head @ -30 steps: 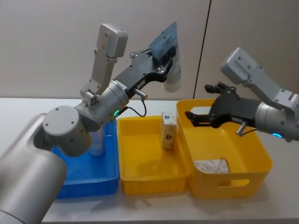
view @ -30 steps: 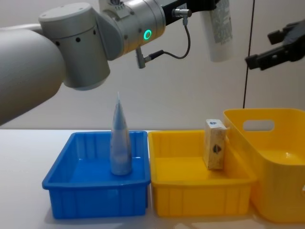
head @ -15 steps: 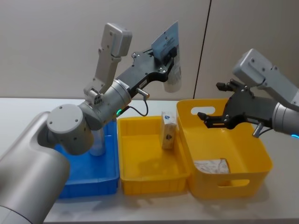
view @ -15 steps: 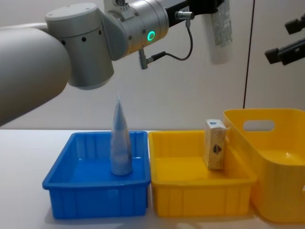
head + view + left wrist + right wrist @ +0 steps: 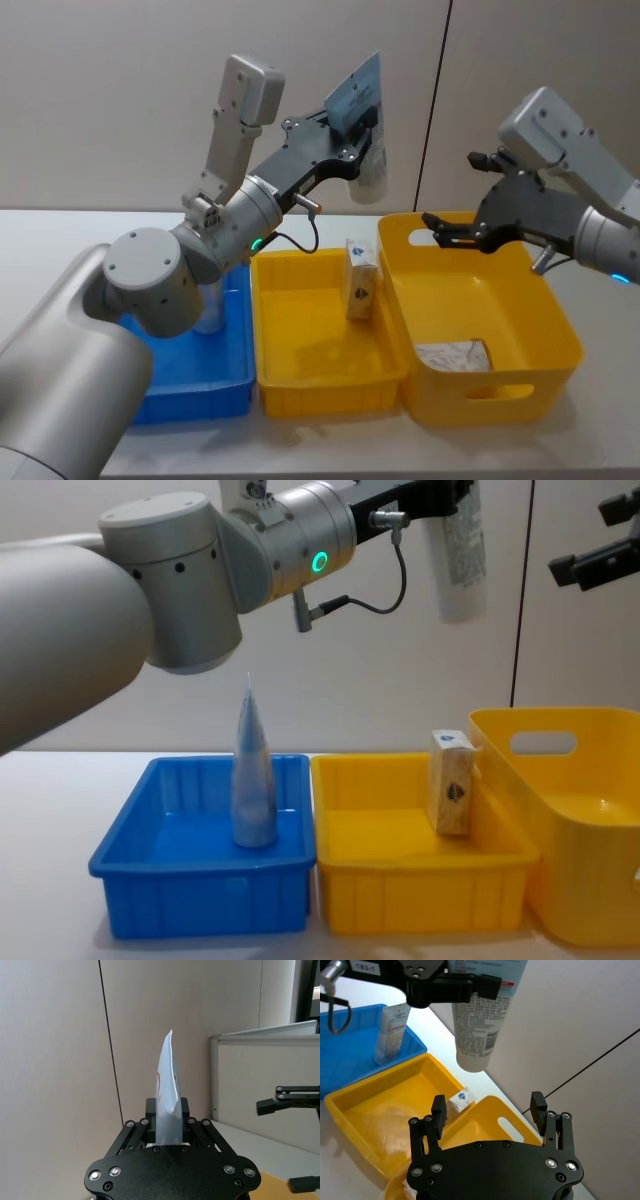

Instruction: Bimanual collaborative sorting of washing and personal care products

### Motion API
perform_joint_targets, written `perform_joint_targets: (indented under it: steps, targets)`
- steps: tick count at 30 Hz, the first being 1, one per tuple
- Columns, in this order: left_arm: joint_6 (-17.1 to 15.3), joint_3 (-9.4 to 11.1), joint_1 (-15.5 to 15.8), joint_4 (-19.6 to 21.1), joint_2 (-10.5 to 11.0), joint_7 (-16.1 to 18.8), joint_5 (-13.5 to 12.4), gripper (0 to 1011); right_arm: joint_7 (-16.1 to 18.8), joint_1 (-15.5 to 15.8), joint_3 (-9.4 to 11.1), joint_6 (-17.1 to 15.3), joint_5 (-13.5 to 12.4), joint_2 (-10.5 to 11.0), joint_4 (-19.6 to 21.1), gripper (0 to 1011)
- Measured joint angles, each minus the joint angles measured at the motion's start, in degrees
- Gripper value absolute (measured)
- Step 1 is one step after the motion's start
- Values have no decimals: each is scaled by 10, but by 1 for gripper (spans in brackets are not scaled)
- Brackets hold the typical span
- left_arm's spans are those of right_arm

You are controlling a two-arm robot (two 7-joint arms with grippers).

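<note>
My left gripper (image 5: pixel 357 124) is raised high over the middle yellow bin (image 5: pixel 320 385), shut on a white-and-pale-blue tube (image 5: pixel 369 168) that hangs cap down; the left wrist view shows the tube (image 5: pixel 167 1095) edge-on between the fingers. My right gripper (image 5: pixel 452 190) hovers open and empty above the large yellow bin (image 5: pixel 500 392). A silvery-blue tapered tube (image 5: pixel 250 780) stands upright in the blue bin (image 5: pixel 200 892). A tan-and-white carton (image 5: pixel 451 782) stands in the middle yellow bin, against its right wall. A crumpled white pack (image 5: pixel 455 355) lies in the large yellow bin.
The three bins stand side by side on a white table (image 5: pixel 40 260), blue at left, the large yellow one at right. A beige wall is close behind them. The held tube (image 5: pixel 480 1015) hangs between the two arms.
My right gripper has risen and drawn back to the right, away from the held tube. The left arm with its tube has barely moved.
</note>
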State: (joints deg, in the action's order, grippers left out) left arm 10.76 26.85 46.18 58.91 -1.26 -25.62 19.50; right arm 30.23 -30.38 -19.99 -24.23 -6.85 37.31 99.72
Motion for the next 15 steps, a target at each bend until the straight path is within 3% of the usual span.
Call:
perform_joint_targets:
  steps: [15]
  targets:
    - [-4,-4,-5,3,-2,-3,-2,220,-26,-26,-19,13,6,-69,-68,1003]
